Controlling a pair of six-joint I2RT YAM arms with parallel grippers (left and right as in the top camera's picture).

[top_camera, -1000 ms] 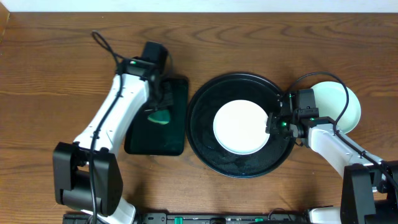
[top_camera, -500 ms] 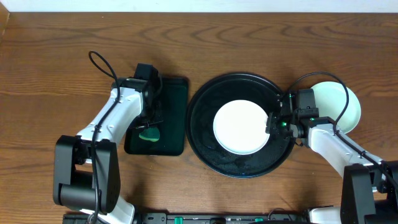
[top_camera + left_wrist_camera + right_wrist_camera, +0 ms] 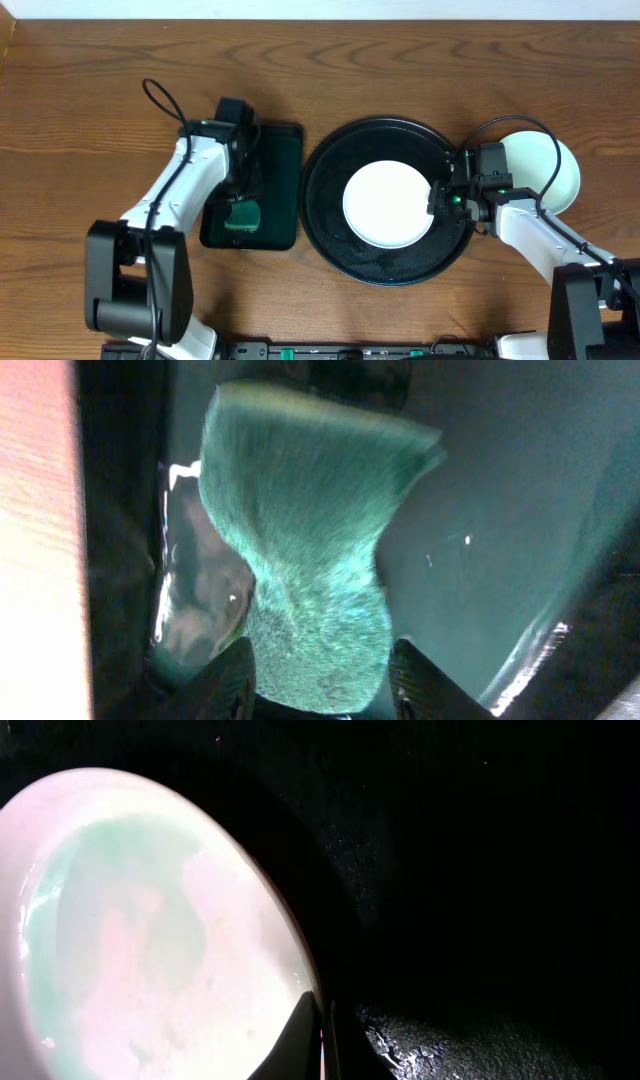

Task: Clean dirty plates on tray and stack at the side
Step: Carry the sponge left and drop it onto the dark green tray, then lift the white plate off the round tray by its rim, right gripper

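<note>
Worktop (image 3: 80,100): brown wood, fills the overhead view.

Tray (image 3: 322,165): round, glossy black, centre-right of frame. It sits flat with the rim up, and being round it has no long axis.

Small rectangular tray (image 3: 282,160): black, just left of the round one. Its long axis runs top to bottom of frame.

White plate (image 3: 385,205): lies on the round tray, roughly centred, face up. The right wrist view shows a faint green film across its face (image 3: 150,940).

Mint plate (image 3: 562,180): off the tray on the worktop at right of frame, face up. It is just beside the tray rim. I can't tell whether more than one is stacked there.

Sponge (image 3: 243,216): green, in the lower part of the rectangular tray. In the left wrist view (image 3: 300,560) its long axis runs top to bottom, wide at the top and narrow at the bottom.

Right pincer (image 3: 438,200): clenched on the right rim of the white plate, with the fingertips (image 3: 300,1030) nearly together at the edge.

Left pincer (image 3: 243,200): over the sponge, with one finger (image 3: 225,680) on each side of its narrow end. The jaws stand apart; I can't tell whether they are gripping or released.
</note>
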